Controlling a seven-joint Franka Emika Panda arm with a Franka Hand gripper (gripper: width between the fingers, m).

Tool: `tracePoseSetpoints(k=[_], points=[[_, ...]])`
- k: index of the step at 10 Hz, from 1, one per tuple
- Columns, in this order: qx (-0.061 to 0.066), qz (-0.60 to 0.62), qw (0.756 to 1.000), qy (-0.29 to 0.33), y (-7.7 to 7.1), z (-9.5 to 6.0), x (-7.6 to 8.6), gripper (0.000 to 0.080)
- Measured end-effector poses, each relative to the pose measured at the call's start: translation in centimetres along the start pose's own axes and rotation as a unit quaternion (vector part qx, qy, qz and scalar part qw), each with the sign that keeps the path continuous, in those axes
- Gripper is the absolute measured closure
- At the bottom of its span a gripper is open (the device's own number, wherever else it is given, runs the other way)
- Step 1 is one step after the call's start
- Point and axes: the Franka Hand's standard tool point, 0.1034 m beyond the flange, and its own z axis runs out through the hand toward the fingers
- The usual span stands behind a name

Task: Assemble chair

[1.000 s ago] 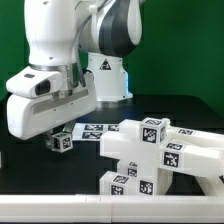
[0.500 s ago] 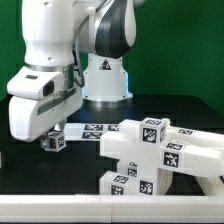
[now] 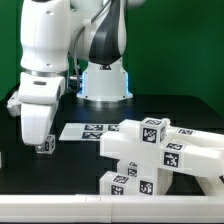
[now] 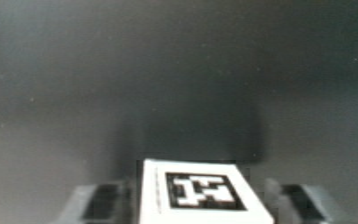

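The robot arm (image 3: 50,60) hangs over the dark worktop (image 3: 70,165), toward the exterior view's left of the marker board (image 3: 88,130). The stacked chair parts (image 3: 160,155) sit just beside that board, toward the exterior view's right. A small tagged cube (image 3: 45,146) sits between the fingers (image 4: 101,200), well apart from the stack; whether they clamp it I cannot tell.

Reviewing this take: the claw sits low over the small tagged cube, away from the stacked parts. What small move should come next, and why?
Probably a straight lift. The claw sits around the small cube near the table, fingers apart from its sides, so the cube looks set down, well clear of the stacked chair parts.
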Motion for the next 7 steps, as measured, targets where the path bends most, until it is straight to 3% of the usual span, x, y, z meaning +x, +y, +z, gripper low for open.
tracePoseSetpoints(k=[1,2,3,4,5,7], points=[[0.000,0.003,1.000,0.000,0.0,0.0,0.0,0.0257],[0.000,0.026,1.000,0.000,0.0,0.0,0.0,0.0257],[-0.003,0.061,0.998,0.001,0.3,-0.4,-0.2,0.0172],[-0.007,0.115,0.993,0.001,0.7,-1.0,-0.5,0.0157],[0.002,0.208,0.978,0.003,1.0,-1.3,-0.6,0.0157],[0.024,0.370,0.929,0.000,1.9,-2.0,1.4,0.0151]])
